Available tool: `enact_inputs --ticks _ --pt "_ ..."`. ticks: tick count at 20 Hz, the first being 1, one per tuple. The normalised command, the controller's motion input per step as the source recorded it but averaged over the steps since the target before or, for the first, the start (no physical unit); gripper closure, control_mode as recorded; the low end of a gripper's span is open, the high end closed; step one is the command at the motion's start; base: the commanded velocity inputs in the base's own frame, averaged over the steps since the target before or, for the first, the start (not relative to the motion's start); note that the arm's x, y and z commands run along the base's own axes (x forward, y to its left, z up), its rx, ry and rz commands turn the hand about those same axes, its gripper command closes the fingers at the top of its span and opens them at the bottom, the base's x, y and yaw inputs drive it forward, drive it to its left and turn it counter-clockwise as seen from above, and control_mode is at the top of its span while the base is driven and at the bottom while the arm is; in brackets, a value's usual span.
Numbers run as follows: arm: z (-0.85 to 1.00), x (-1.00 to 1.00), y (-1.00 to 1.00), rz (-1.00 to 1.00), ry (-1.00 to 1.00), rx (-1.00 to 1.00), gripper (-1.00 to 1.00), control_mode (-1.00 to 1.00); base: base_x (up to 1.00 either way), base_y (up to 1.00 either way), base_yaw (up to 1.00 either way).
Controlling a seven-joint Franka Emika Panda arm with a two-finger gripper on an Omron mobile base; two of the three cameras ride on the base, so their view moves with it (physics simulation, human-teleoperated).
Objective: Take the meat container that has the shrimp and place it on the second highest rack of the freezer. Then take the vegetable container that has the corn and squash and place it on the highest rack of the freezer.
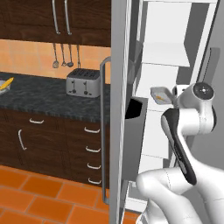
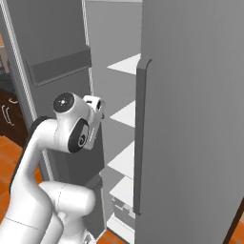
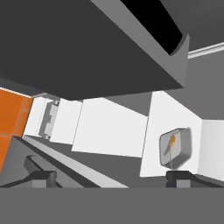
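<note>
The freezer (image 1: 117,131) stands open with its white racks showing. The meat container (image 1: 159,94), a small grey tray with the orange shrimp (image 3: 172,141) in it, lies on the second highest rack (image 3: 170,114), below the highest rack (image 1: 166,54). My gripper (image 3: 111,177) is open and empty, just short of that tray (image 3: 175,148), which sits beyond my right fingertip (image 3: 181,176). The hand (image 2: 96,107) reaches in level with that rack (image 2: 126,114). The vegetable container (image 1: 3,85) with the yellow corn (image 1: 8,82) sits far left on the counter. The squash is out of view.
The open left door carries a long handle (image 1: 104,127) and a dark bin (image 1: 133,109) close to my arm. The shut right door (image 2: 190,119) is close beside the arm on the right. A toaster (image 1: 83,82) stands on the dark counter (image 1: 43,100).
</note>
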Motion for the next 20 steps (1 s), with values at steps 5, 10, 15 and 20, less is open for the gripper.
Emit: enact_inputs --ticks 5,10,15,20 --pt "0.03 0.0 0.19 0.0 0.0 0.0 -1.0 -1.0 0.0 0.0 0.0" --pt "0.0 0.0 0.11 0.0 0.0 0.0 -1.0 -1.0 0.0 0.0 0.0" --pt "0.0 0.0 0.05 0.0 0.0 0.0 -1.0 1.0 -0.29 -0.1 0.05" --pt "0.0 0.0 0.0 0.0 0.0 0.0 -1.0 1.0 -0.74 -0.63 0.36"
